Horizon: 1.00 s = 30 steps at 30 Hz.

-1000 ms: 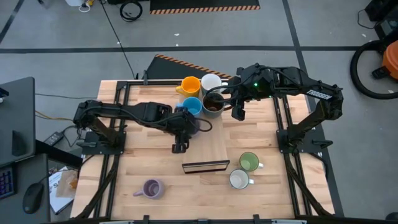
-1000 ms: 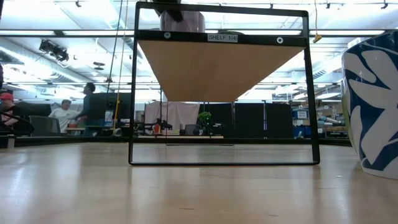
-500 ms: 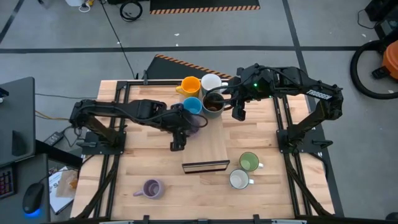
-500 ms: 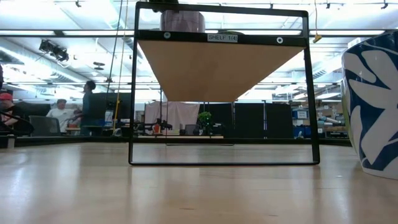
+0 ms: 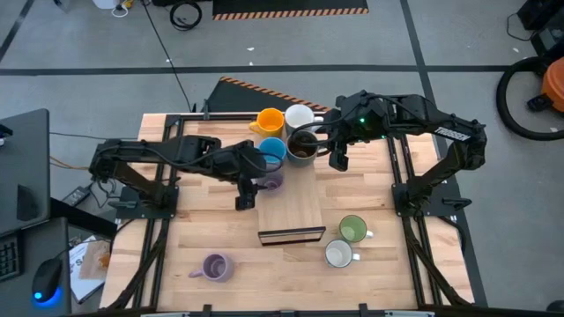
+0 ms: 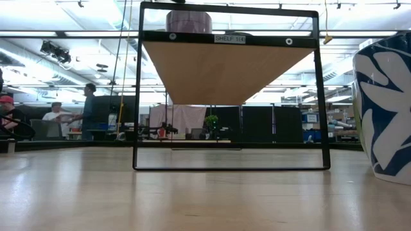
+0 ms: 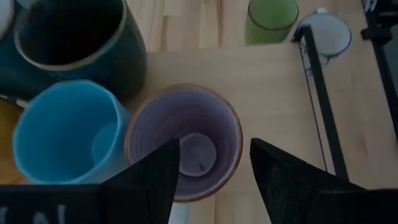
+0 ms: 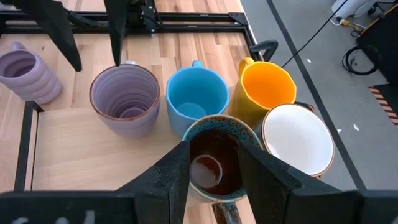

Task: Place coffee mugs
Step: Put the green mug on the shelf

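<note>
From above, the left pincer stands wide and empty just beside the lavender mug on the shelf board, while the right pincer hangs by the dark brown mug; whether it grips I cannot tell. In the left wrist view the lavender mug looks rigid, glossy, likely breakable ceramic, best taken across its rim wall.

Bright, even overhead light; soft shadows; left wrist view slightly blurred.

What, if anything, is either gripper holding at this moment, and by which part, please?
Nothing is held. The left gripper stands open above the ribbed lavender ceramic mug on the wooden board, touching nothing. The right gripper hovers open over the dark brown mug.
</note>
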{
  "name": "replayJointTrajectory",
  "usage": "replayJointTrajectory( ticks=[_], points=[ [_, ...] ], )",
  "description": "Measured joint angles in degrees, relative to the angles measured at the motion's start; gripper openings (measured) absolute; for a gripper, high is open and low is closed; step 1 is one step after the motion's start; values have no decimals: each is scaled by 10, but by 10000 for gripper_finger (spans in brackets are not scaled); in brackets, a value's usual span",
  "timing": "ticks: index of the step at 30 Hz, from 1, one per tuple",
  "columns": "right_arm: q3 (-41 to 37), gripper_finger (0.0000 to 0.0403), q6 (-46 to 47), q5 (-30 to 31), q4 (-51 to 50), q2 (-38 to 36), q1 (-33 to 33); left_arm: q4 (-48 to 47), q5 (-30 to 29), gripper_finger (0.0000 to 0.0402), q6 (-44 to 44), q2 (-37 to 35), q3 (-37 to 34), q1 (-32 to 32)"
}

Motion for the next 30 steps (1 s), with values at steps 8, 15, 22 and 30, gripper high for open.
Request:
replayJointTrajectory(
  ticks=[8,15,22,30],
  points=[
    [0,145,2,0,0,0,0,5,-10,204,1,-4,0,0],
    [0,145,4,0,-1,0,0,9,-12,204,2,-5,0,0],
    [0,145,4,0,-3,0,0,17,-18,204,3,-21,0,0],
    [0,145,40,-39,-78,-16,2,21,-33,204,-25,-61,0,0]
  ],
)
